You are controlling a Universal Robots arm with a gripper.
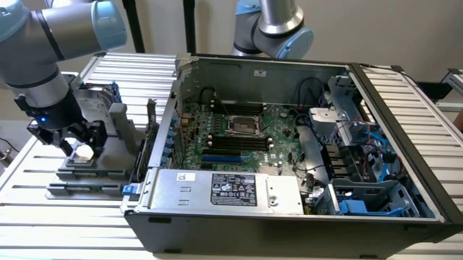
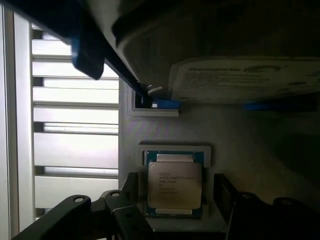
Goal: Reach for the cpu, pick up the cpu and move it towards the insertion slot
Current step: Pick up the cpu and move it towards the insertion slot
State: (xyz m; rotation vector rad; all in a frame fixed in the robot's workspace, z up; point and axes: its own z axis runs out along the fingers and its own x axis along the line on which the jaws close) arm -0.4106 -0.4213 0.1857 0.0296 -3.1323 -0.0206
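Currently hovering low over cpu (image 2: 175, 184) with gripper (image 2: 177, 200) spread wide, straddling it and touching neither edge as far as visible. Found cpu (image 1: 82, 154) seated flat in recess of grey fixture (image 2: 250, 145), outside case (image 1: 289, 222) — presumably put there to leave edges reachable for a side pinch. Noted drive (image 2: 245, 80) just beyond on same fixture. Noted slot (image 1: 242, 125) on board (image 1: 283, 136), well apart, looking vacant. Judged reach essentially done, lift not begun.

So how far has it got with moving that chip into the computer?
The reach looks done: the gripper hangs open astride the cpu. The pick-up is in hand; the cpu lies in its grey holder, not yet gripped. The carry to the insertion slot inside the open case is left.
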